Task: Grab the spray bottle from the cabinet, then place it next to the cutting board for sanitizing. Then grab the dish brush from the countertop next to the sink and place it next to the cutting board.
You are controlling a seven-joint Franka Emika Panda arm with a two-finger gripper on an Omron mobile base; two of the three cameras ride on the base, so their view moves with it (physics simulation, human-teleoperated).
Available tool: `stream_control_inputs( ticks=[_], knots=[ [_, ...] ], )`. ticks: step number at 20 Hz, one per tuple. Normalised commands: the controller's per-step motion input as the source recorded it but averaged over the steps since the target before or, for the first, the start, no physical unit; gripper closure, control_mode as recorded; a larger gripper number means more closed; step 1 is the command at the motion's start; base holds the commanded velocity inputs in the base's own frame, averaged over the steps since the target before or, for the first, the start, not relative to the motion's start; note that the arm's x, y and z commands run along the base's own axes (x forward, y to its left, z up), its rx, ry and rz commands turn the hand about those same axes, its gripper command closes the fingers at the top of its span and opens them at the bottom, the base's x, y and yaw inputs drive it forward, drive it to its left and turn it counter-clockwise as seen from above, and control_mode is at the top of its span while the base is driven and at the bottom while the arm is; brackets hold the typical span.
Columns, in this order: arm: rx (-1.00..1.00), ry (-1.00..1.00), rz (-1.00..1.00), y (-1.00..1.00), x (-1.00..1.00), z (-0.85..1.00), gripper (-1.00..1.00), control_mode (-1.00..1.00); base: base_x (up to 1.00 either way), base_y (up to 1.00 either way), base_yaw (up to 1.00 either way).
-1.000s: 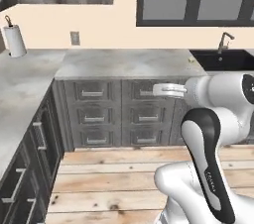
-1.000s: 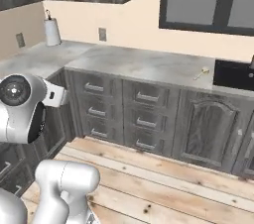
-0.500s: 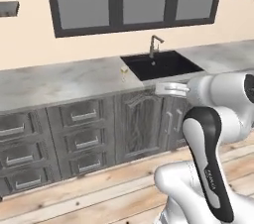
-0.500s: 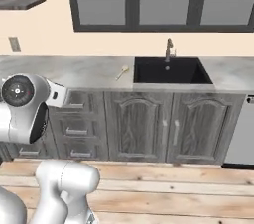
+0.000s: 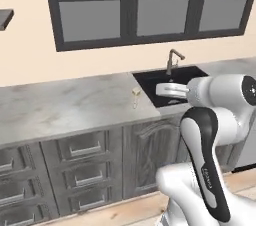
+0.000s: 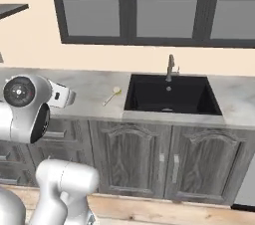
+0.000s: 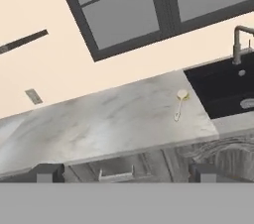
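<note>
Spanning the wall above everything else is a dark-framed window (image 6: 134,7) with grey panes, directly over the sink (image 6: 172,93); below it the light grey marbled countertop (image 5: 65,107) runs along the wall, wrapping the sink on its left, front and right, with most of its bare surface stretching away to the sink's left; under the countertop stand dark grey wood-grain cupboards (image 6: 172,167), two arched doors beneath the sink and a stack of drawers (image 5: 82,172) with short handles to the sink's left; the sink itself is a black rectangular basin sunk into the countertop, with a slim bronze-grey faucet (image 6: 171,67) rising at its back edge, near the window sill; a dark shelf end (image 6: 11,9) juts from the wall high up and well to the sink's left; a small wall socket (image 7: 33,96) sits on the cream wall, also far to the sink's left; the gripper (image 7: 126,172) hangs in front of the cupboards, away from the countertop, its two dark fingertips (image 7: 47,172) standing wide apart with nothing between them; the dish brush (image 6: 111,95) lies flat on the countertop just beside the sink's left edge, its yellow-bristled head toward the wall and its thin cream handle pointing toward the front edge.
</note>
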Motion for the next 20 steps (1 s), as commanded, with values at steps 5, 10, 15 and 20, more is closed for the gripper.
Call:
stream_control_inputs(
  ticks=[5,10,15,20],
  knots=[
    [0.00,0.00,0.00,0.00,0.00,0.00,-1.00,1.00,1.00,-0.61,0.41],
    [0.00,0.00,0.00,0.00,0.00,0.00,-1.00,1.00,0.95,0.00,0.12],
    [0.00,0.00,0.00,0.00,0.00,0.00,-1.00,1.00,0.18,-0.05,0.03],
    [0.00,0.00,0.00,0.00,0.00,0.00,-1.00,1.00,0.36,0.07,0.00]
  ],
)
